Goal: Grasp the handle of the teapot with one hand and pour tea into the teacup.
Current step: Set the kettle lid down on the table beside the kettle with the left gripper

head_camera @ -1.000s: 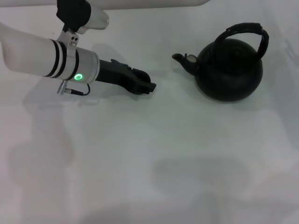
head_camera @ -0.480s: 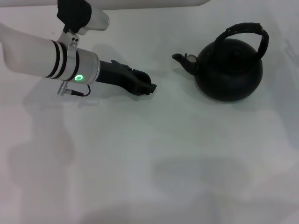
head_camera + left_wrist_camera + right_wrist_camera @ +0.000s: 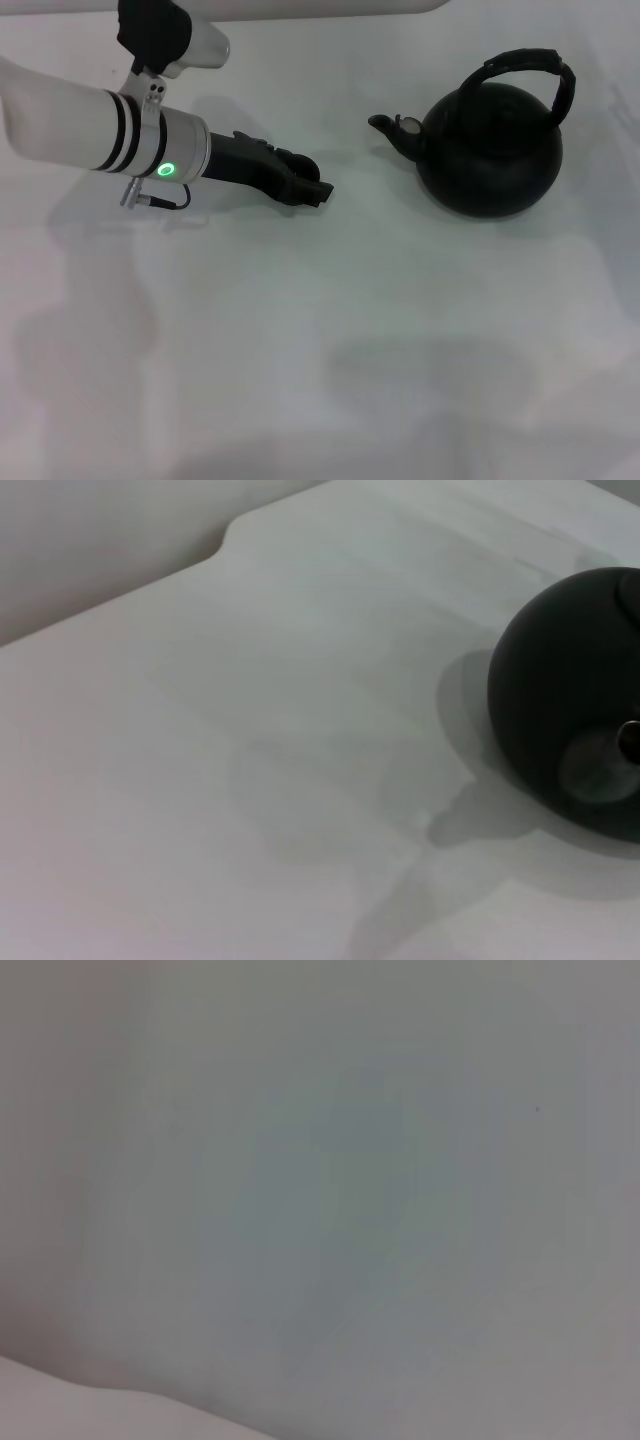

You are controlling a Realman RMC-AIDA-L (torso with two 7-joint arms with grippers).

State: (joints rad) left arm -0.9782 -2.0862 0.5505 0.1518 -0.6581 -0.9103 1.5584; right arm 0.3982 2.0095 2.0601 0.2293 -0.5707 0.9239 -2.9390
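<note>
The left arm is holding still, its pincer (image 3: 312, 190) hovering low over the white tabletop (image 3: 320, 350), fingers apparently closed, empty. The teapot (image 3: 490, 148) is sitting well apart, spout facing the pincer, handle (image 3: 528, 62) arching upright, ungrasped. The left wrist view is showing the pot's body close; no teacup visible. The right pincer is out of view.

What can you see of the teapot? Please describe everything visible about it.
The teapot is a round, matte black pot that stands upright on the white table, at its far right part. Its short spout points to the robot's left, toward the left gripper, which is apart from it. A thick black handle with a ribbed look arches over the top. Nothing touches the pot except the table. The left wrist view shows its rounded body and its shadow.
</note>
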